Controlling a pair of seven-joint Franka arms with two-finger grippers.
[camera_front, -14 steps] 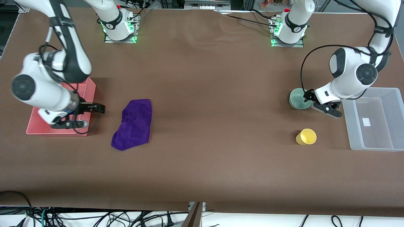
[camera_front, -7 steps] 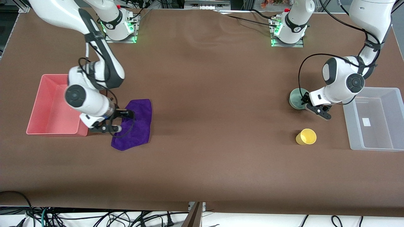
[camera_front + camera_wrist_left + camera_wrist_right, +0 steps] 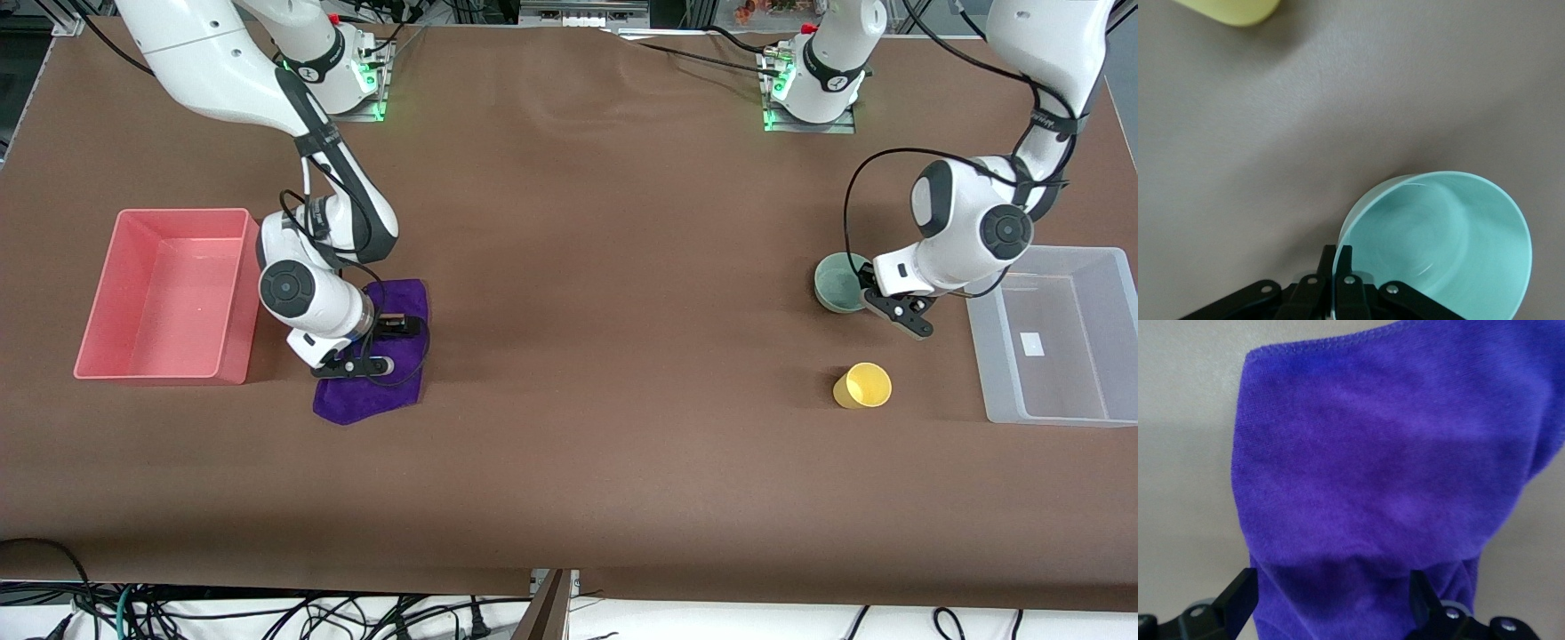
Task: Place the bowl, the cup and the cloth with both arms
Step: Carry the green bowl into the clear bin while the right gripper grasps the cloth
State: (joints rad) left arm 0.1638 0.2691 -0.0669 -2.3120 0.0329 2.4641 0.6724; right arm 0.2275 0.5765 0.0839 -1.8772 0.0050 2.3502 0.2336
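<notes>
The pale teal-green bowl [image 3: 838,283] stands on the table beside the clear bin. My left gripper [image 3: 865,295] is shut on the bowl's rim [image 3: 1346,241], one finger inside and one outside. The yellow cup [image 3: 862,386] stands nearer the front camera than the bowl; its edge shows in the left wrist view [image 3: 1231,10]. The purple cloth [image 3: 404,307] lies beside the pink bin. My right gripper [image 3: 378,342] is open just above the cloth [image 3: 1391,460], its fingers [image 3: 1239,593] spread wide over the fabric.
A pink bin [image 3: 107,347] stands at the right arm's end of the table, beside the cloth. A clear plastic bin [image 3: 991,356] stands at the left arm's end, beside the bowl and cup. Brown table between them is bare.
My right arm has swung from over the pink bin to over the cloth and come down onto it. My left gripper has come down and closed on the bowl's rim.
</notes>
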